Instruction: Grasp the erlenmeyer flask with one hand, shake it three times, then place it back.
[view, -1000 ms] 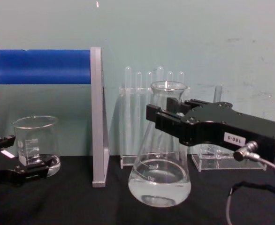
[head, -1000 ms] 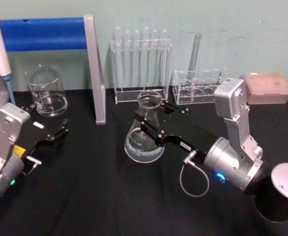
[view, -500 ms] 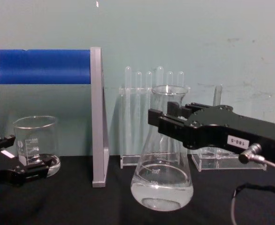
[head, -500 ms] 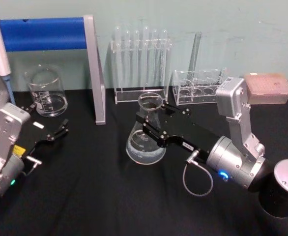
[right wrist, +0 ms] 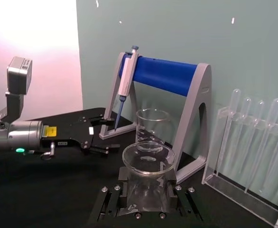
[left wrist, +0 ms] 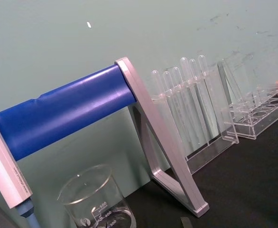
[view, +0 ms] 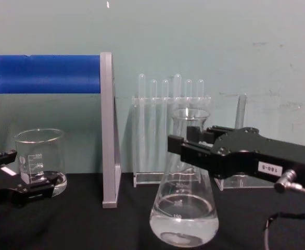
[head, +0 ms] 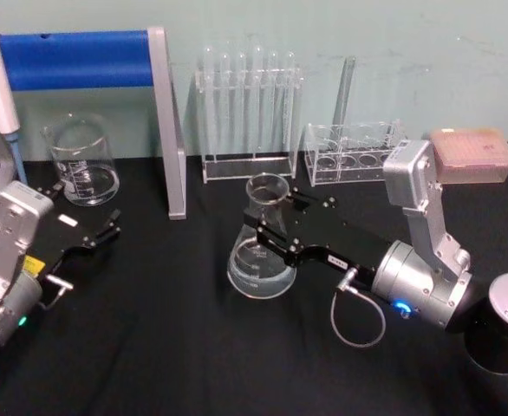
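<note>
Left gripper (right wrist: 105, 136) sits parked at far left, fingers apart, near the beaker (head: 82, 165). Centre of the table (head: 150, 347), the erlenmeyer flask (head: 256, 270) is upright, clear liquid pooled in its base, right gripper (head: 267, 227) clamped on its neck

Right end effector (head: 271, 217) extends forward, clamped on the erlenmeyer flask (head: 258, 267); left end effector (head: 105, 230) sits low, fingers apparently spread.
</note>
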Controlling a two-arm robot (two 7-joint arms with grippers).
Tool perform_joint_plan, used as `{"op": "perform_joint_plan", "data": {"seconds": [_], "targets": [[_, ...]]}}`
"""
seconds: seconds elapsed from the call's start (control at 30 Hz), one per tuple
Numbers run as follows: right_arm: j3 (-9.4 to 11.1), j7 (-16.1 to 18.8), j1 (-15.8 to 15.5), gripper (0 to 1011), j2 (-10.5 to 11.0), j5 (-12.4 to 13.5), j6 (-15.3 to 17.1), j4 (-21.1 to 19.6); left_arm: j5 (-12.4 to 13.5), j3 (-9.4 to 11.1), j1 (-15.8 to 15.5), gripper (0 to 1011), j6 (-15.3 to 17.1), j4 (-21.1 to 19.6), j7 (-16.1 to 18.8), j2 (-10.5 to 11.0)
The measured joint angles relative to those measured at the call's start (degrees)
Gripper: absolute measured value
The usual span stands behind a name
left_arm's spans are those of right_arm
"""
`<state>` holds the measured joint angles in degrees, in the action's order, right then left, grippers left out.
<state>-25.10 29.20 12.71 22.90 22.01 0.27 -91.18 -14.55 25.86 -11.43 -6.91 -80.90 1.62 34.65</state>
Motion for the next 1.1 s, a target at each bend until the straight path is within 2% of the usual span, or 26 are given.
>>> {"op": "perform_joint_plan", "data": {"seconds": [0.37,0.73,1.1], "targets": [[-1.36,2.83,2.70,457,0.73,1.52,-2.48,4.73,0.00,0.00,0.00,1001,0.00,0.00,0.00,0.00],[-3.06,4.74,5.83,457,-0.40,2.07,-4.44,10.54,0.00,0.00,0.00,1001,0.00,0.00,0.00,0.00],[-4.37,6.17,7.83,457,-1.30,2.31,-5.12,14.35,0.00,0.00,0.00,1001,0.00,0.00,0.00,0.00]]}}
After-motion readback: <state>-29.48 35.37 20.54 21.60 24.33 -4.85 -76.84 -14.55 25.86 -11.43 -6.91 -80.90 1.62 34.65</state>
